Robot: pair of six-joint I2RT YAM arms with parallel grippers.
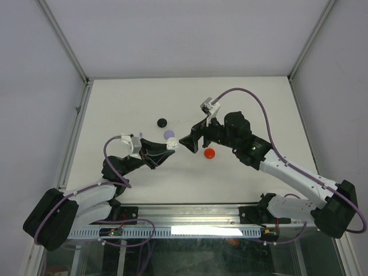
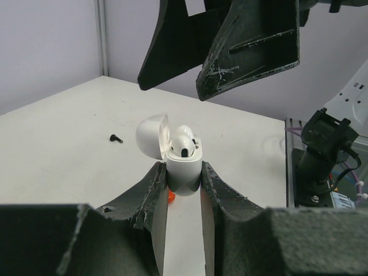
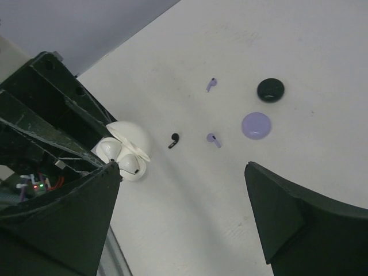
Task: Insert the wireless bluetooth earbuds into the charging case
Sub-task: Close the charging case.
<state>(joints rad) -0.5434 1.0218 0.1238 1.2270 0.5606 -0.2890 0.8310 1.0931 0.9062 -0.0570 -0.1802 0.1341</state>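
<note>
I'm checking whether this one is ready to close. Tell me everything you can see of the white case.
The white case is a small, glossy, rounded shell that looks like plastic. Its domed lid is hinged open and tipped to one side. Two white earbuds sit side by side in it, and the nearer one shows a dark spot. The case is held upright, pinched at its lower body between the left gripper's fingers.

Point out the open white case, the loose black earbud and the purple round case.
open white case [image 2: 184, 175], left wrist view, on its lower body.
loose black earbud [image 3: 173, 140], right wrist view, on its middle.
purple round case [image 3: 256, 125], right wrist view, on its lid centre.
</note>
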